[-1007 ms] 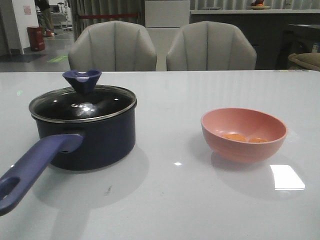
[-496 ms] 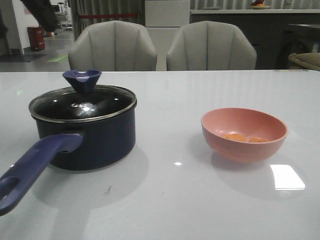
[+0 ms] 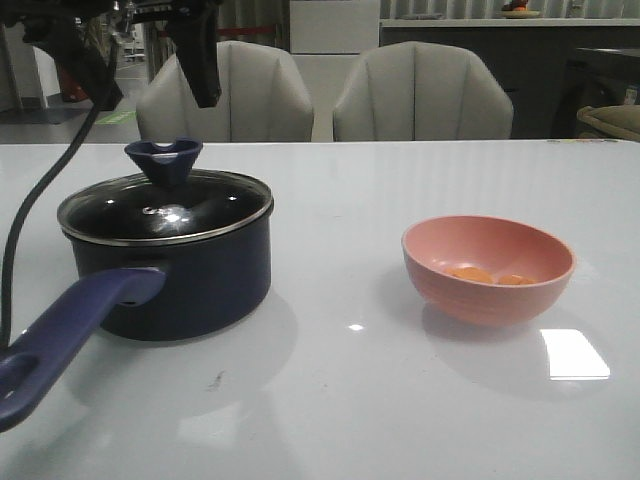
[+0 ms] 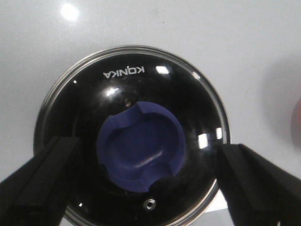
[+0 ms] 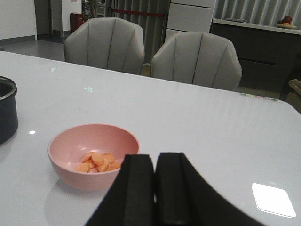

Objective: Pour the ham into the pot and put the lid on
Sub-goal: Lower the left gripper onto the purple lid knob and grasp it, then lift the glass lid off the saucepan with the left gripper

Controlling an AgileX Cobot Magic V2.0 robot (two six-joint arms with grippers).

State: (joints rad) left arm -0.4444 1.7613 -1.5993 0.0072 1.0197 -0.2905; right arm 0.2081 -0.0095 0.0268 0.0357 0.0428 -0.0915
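Your left gripper (image 4: 146,183) hangs high over the table's far left part, pointing down at a slant, its fingers (image 4: 42,179) spread wide apart. Your right gripper (image 5: 155,188) sits low, aimed level, fingers nearly closed.

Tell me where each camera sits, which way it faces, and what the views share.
Front: looks forward over the table at pot and pink bowl; left gripper above the lid.
Left wrist: straight down on the lid; open fingers flank its knob.
Right wrist: low, facing bowl, ham; nearly shut right gripper.
All three show the pot.
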